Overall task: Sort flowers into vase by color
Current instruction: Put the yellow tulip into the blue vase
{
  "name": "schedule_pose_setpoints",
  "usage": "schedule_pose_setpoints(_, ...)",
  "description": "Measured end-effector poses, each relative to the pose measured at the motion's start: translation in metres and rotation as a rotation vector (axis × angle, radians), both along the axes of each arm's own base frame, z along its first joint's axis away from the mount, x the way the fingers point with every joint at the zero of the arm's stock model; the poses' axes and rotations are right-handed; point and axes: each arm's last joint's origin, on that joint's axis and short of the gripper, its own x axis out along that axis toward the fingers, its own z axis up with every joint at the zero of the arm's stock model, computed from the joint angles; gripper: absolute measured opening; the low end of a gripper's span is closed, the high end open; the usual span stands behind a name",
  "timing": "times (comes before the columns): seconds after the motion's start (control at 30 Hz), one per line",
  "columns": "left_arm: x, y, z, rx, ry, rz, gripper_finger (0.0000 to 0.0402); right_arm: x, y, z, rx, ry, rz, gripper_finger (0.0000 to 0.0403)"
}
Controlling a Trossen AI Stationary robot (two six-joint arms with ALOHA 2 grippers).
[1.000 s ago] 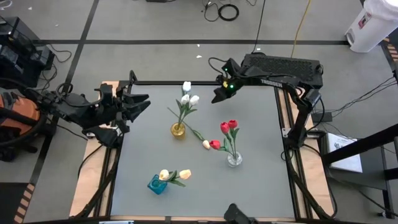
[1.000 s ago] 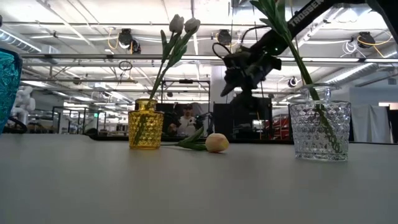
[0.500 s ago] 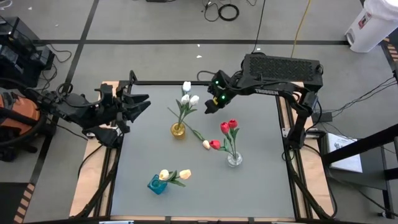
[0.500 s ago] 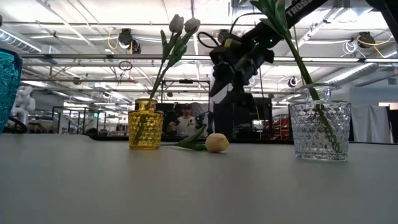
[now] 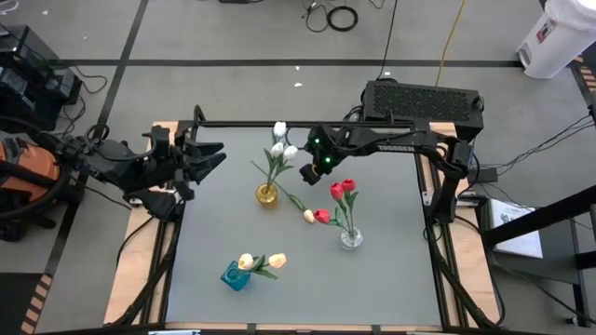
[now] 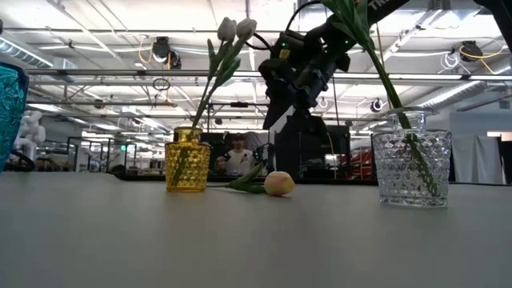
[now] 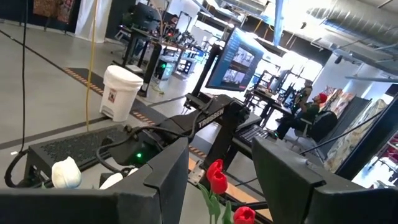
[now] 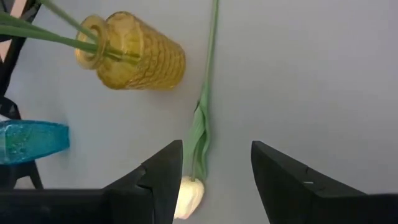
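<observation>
Overhead, the right pincer point(image 5: 306, 174) hangs above the desk point(image 5: 391, 270) with its fingers about half open, holding nothing. Directly below it lies a pale yellow tulip point(image 8: 189, 195); beside that, the yellow vase point(image 5: 267, 194) holds white tulips point(image 5: 282, 144). Well apart, at the desk's left edge, the left pincer point(image 5: 212, 154) waits, also half open.

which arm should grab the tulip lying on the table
Right. The right gripper hangs open above the loose tulip, which shows between its fingers in the right wrist view. The left gripper waits open at the table's left edge.
</observation>
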Motion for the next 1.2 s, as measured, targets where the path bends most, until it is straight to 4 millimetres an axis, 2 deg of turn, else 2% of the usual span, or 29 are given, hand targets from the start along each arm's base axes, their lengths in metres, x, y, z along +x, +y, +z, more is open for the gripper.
schedule_pose_setpoints(0.23, 0.0, 0.0, 0.0, 0.0, -0.001, -0.014, 0.0183, 0.003, 0.01, -0.001, -0.049, 0.022, -0.005, 0.0183)
schedule_pose_setpoints(0.7, 0.0, -0.001, 0.0, -0.005, -0.003, -0.019, 0.0183, -0.006, -0.02, 0.0, -0.019, 0.007, -0.097, 0.0183)
schedule_pose_setpoints(0.9, 0.0, -0.001, 0.0, -0.006, -0.003, -0.019, 0.0183, -0.028, -0.034, -0.007, 0.017, 0.161, -0.133, 0.0183)
schedule_pose_setpoints(1.07, 0.0, -0.001, 0.0, -0.003, -0.002, -0.019, 0.0183, -0.037, -0.027, -0.012, 0.022, 0.279, -0.083, 0.0183)
schedule_pose_setpoints(1.2, 0.0, -0.001, 0.0, 0.001, -0.001, -0.019, 0.0183, -0.035, -0.017, -0.014, 0.024, 0.297, -0.055, 0.0183)
